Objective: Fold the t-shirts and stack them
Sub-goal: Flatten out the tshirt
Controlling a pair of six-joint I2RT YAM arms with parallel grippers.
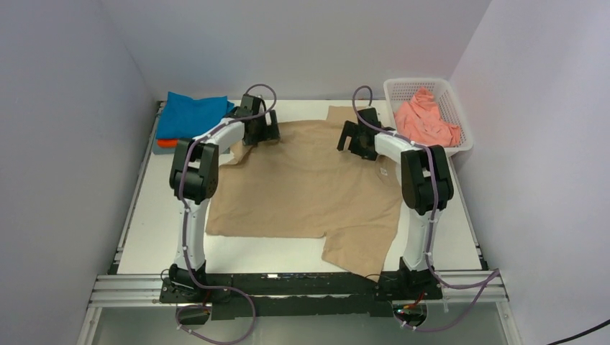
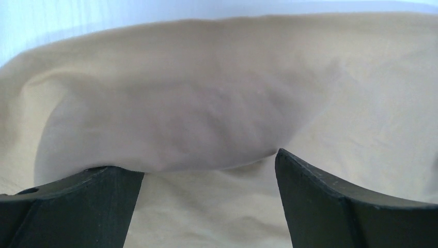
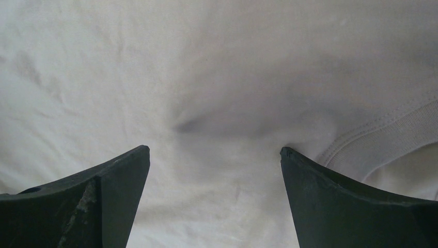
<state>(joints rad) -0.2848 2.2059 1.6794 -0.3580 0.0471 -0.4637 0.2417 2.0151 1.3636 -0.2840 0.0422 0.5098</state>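
Observation:
A tan-beige t-shirt (image 1: 309,187) lies spread across the middle of the white table. My left gripper (image 1: 260,131) is open, low over the shirt's far left part; its fingers (image 2: 93,206) straddle a raised fold of tan cloth (image 2: 170,119). My right gripper (image 1: 356,141) is open over the shirt's far right part, its fingers (image 3: 330,201) apart on the cloth (image 3: 206,88) beside a ribbed hem (image 3: 382,134). A folded bright blue shirt (image 1: 188,113) lies on an orange-red one (image 1: 167,143) at the far left. A salmon pink shirt (image 1: 424,118) lies in the basket. A grey shirt is under the orange-red one.
The white mesh basket (image 1: 460,108) stands at the far right corner. Grey walls close in the table on the left, back and right. A metal rail (image 1: 302,287) with both arm bases runs along the near edge.

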